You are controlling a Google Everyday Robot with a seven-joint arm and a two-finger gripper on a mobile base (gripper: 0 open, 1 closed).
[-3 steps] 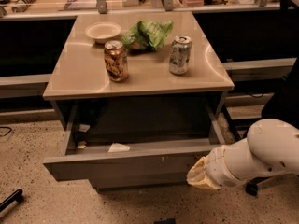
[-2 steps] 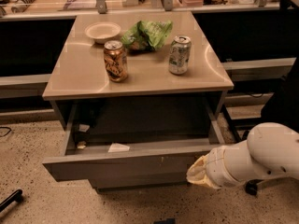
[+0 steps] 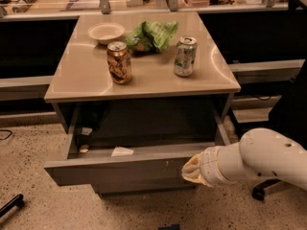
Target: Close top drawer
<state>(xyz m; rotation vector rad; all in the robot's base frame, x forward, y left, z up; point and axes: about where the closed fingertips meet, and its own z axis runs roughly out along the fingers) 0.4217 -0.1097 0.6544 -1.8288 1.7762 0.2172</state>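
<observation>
Speckled floor, dark workbenches behind, and a small beige table (image 3: 144, 83) in the middle of it all. On top we've got a bowl (image 3: 103, 32), a crumpled green bag (image 3: 153, 35), a brown can (image 3: 119, 62) and a silver can (image 3: 184, 56). None of that matters for this job.

What matters is the top drawer (image 3: 115, 170), which sits pulled well out toward us under the tabletop. Its grey front runs left to right across the view. Inside we can see a white scrap (image 3: 122, 151) near the front edge, plus a couple of small bits in the left corner.

The gripper (image 3: 190, 170) is down at the right part of that front panel, just past the little white scuffs, with the white arm coming in from the right. It looks right up against the panel, but we can't call contact for sure. It's closed up, though the tip is just a beige blob from here.

So the key thing: the drawer body lies behind the panel, away from us, and the gripper is on the near side. Our read is that the push has to go straight back toward the table, square to the long front. Since the gripper sits right of centre, we'd guess the drawer could skew on its rails.
</observation>
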